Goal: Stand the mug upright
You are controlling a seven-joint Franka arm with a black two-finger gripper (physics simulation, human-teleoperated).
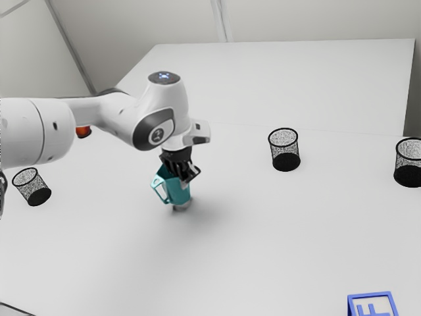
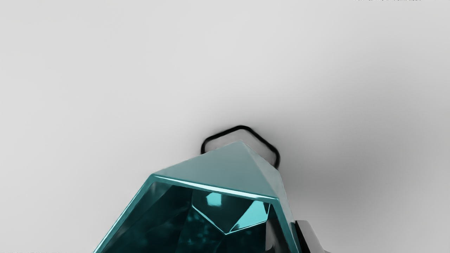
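Tabletop (image 1: 316, 237) beneath mug (image 1: 177, 191), pale walls (image 1: 316, 20) beyond

Exterior view: picture edges are cropping the blue block (image 1: 371, 295) and one mesh cup (image 1: 409, 175); the arm (image 1: 99, 110) is partly covering a red object (image 1: 83, 132). Wrist view: the bottom edge is truncating the mug (image 2: 218, 165).

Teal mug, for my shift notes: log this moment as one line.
mug: mouth up | end effector: closed on mug's wall, one finger inside, one outside | handle: toward exterior view's left
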